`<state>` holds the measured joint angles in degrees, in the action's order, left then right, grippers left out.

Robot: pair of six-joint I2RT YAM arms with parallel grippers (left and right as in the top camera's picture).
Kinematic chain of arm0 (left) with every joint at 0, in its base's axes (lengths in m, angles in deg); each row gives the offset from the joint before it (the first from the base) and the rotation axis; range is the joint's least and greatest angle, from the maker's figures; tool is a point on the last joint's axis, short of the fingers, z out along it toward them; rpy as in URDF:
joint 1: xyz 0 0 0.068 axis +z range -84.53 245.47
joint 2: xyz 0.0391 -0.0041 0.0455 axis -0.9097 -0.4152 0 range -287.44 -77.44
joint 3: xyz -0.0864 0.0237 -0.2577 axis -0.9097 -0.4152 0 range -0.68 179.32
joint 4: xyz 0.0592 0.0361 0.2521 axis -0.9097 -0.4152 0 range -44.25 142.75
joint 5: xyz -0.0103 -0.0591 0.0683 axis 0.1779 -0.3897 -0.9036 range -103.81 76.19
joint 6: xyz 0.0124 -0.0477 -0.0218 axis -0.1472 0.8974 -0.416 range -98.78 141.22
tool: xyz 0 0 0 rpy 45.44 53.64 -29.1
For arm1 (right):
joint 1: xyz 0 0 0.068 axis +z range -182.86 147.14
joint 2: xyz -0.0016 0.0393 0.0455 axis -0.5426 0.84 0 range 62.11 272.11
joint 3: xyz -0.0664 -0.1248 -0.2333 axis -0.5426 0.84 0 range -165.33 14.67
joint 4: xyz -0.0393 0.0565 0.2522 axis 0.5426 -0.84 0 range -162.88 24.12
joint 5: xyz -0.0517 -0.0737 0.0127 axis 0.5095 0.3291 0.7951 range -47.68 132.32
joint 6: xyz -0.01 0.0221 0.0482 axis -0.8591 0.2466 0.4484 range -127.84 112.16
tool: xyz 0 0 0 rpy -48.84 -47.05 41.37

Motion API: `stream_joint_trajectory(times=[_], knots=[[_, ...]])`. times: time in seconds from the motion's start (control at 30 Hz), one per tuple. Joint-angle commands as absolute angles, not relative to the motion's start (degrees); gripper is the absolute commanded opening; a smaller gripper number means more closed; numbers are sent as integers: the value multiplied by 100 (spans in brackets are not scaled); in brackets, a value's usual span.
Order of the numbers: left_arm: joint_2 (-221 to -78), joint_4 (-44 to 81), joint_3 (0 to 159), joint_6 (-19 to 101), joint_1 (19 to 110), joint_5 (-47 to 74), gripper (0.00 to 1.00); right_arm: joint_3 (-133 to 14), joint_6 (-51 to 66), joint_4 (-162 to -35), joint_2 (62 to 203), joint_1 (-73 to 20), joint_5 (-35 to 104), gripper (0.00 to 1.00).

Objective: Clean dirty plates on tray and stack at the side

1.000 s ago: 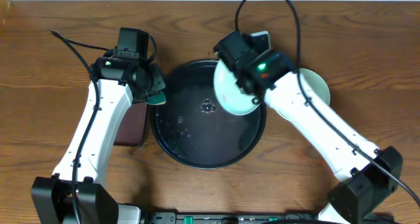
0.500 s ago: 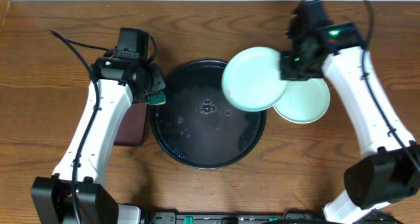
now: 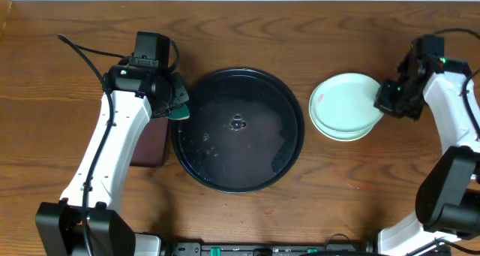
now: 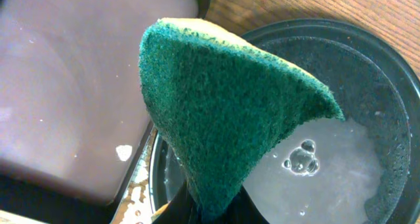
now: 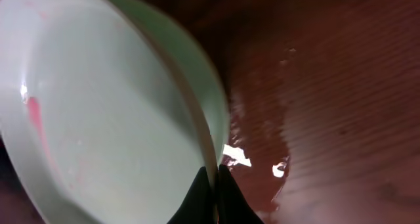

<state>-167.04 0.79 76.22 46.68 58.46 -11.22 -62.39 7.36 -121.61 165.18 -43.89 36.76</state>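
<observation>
One pale mint plate is held above another on the wooden table [image 3: 300, 31], just right of the black tray [image 3: 225, 166]. The upper plate [image 5: 98, 119] is slightly offset. It is glossy, with a faint pink streak near its left rim (clearer from the right wrist). The right gripper [image 3: 384, 100] is clamped on that plate's right rim. The tray carries a film of soapy water. The left gripper [image 3: 174, 104] pinches a green sponge [image 4: 223, 112] above the tray's left rim — beside a brown tray [image 4: 65, 86].
</observation>
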Motion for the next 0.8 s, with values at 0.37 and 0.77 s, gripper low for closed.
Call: stream_joint_trajectory(times=[0.37, 0.77], knots=[[-16726, -124, 7616, 3306, 6436, -1627, 7, -5896, 457, -11656, 16476, -4041, 3296, 66], [-17224, 558, 7085, 2185, 7372, -1623, 7, -6921, 63, -12244, 16474, -3033, 3132, 91]])
